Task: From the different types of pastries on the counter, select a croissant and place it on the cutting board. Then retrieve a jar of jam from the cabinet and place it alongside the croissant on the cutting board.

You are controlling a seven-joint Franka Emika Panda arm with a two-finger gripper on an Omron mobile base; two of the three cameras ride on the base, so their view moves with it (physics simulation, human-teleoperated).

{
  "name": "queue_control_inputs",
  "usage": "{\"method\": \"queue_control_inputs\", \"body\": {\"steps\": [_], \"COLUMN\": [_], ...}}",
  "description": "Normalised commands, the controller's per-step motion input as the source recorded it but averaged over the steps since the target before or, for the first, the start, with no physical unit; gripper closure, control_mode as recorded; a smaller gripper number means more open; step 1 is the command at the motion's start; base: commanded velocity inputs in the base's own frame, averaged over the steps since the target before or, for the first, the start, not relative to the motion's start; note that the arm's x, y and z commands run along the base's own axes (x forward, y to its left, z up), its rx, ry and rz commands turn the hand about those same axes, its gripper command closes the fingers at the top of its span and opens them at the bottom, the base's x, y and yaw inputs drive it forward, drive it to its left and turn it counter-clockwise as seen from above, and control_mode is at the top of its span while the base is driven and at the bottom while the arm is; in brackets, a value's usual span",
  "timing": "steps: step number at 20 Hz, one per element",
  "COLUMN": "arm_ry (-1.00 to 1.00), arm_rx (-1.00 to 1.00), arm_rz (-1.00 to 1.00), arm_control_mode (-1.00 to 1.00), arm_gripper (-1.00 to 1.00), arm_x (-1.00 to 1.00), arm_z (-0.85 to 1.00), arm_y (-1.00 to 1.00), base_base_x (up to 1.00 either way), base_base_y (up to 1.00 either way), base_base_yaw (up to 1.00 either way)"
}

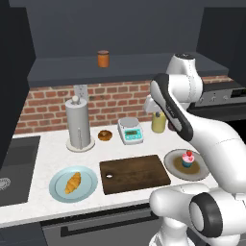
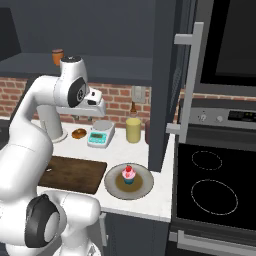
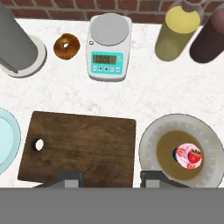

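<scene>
The golden croissant lies on a light blue plate at the front left of the white counter. Right of it the dark cutting board lies bare. A brown donut sits further back, and the pink cupcake stands on a grey plate. The orange-brown jar of jam stands on the cabinet shelf. My gripper hangs high over the board's near edge, pointing down, open and holding nothing.
A paper towel holder, a kitchen scale, a yellow canister and a maroon canister line the brick wall. A sink lies at the far left. A black stove adjoins the counter on the right.
</scene>
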Motion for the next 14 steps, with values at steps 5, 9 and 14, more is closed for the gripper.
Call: {"method": "queue_control_inputs", "body": {"steps": [5, 9, 14], "arm_ry": [0.0, 0.0, 0.0], "arm_rx": [0.0, 0.0, 0.0], "arm_rz": [0.0, 0.0, 0.0], "arm_control_mode": [-1.0, -1.0, -1.0], "arm_gripper": [-1.0, -1.0, -1.0], "arm_x": [0.0, 0.0, 0.01], "arm_z": [0.0, 0.0, 0.0], "arm_y": [0.0, 0.0, 0.0], "base_base_x": [0.0, 0.0, 0.0], "base_base_y": [0.0, 0.0, 0.0], "base_base_yaw": [0.0, 0.0, 0.0]}}
